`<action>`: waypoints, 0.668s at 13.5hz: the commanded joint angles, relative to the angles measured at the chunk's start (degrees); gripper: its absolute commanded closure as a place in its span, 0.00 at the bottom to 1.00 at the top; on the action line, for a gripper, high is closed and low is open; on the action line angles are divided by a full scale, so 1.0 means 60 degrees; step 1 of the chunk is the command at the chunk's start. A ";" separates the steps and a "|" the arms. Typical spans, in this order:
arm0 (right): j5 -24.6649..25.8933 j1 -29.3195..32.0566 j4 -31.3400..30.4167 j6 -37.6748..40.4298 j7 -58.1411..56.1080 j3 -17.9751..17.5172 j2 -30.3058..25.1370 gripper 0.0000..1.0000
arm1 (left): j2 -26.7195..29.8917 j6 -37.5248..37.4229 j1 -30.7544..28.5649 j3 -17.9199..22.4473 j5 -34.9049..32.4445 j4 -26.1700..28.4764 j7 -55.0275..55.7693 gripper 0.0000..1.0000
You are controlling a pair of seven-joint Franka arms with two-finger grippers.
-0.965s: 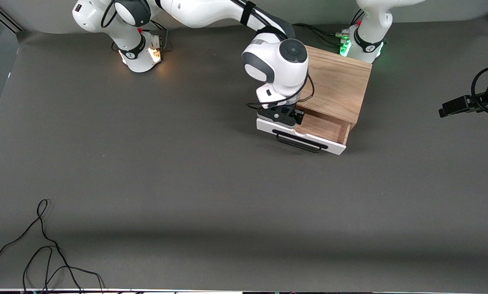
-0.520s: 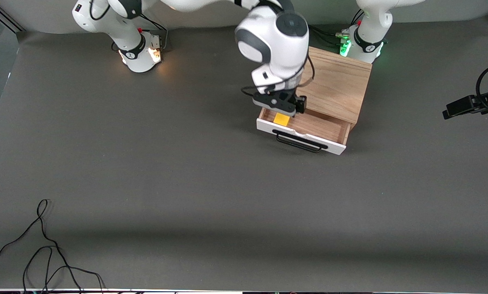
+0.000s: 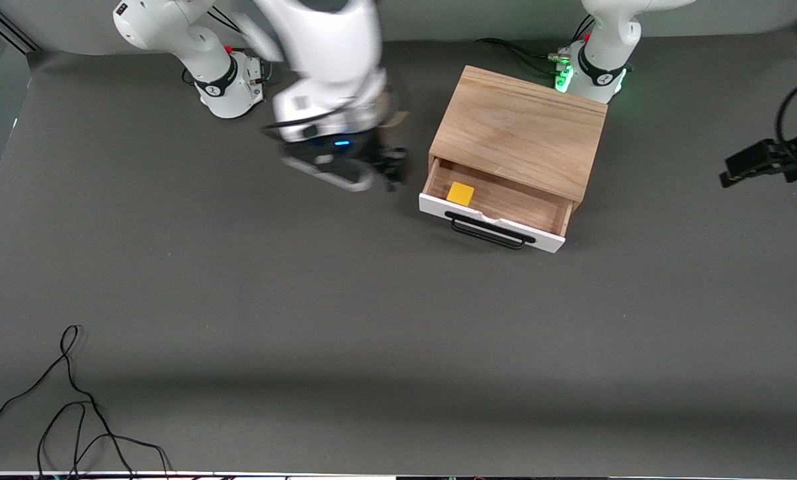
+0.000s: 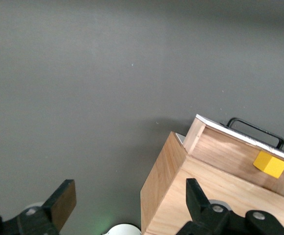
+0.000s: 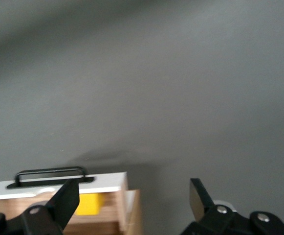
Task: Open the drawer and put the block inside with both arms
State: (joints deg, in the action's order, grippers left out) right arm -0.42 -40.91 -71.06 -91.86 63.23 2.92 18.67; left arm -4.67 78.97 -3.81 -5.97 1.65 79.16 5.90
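Dark grey desk point(image 3: 238, 300), matte and bare across the lower half of the front frame. Loose black cable point(image 3: 72, 413) coiled at lower left, close to the near edge. Wide open room between that cable and the drawer point(image 3: 498, 207), upper centre, pulled out of a light wood cabinet point(image 3: 518, 130). White front with black bar handle point(image 3: 488, 233) facing down-frame. Yellow block point(image 3: 460, 193) lying inside, at the end toward the right arm, beside the white front. Right gripper point(image 3: 345, 163) blurred over bare desk beside the cabinet, fingers point(image 5: 66, 200) spread, holding nothing. Left gripper point(image 4: 127, 208) waiting at the far right of the front frame, fingers point(image 4: 195, 198) spread wide. Arm bases along the top edge.
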 commanded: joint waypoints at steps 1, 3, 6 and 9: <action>0.0011 0.1991 -0.2638 -0.0203 -0.2282 -0.0969 -0.2227 0.00 | 0.0105 -0.0227 0.0050 0.0102 -0.0114 0.0005 -0.0119 0.00; -0.0004 0.2990 -0.3314 -0.0160 -0.3953 -0.1015 -0.2947 0.00 | 0.0090 -0.0227 0.0108 0.0087 -0.0070 0.0034 -0.0120 0.00; 0.0011 0.4454 -0.3347 0.0395 -0.6606 -0.0957 -0.3286 0.00 | 0.0411 -0.0023 0.0778 0.0160 -0.0186 0.0369 -0.0017 0.00; 0.0025 0.5044 -0.3376 0.0558 -0.8613 -0.0242 -0.3390 0.00 | 0.0764 0.0562 0.0958 0.0322 -0.0201 0.1204 -0.0119 0.00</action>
State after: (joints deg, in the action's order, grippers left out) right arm -0.40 -11.96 -89.68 -88.83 18.76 -0.79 -0.29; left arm -3.32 79.41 0.43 -5.59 1.21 80.99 5.83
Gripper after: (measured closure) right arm 0.000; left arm 0.000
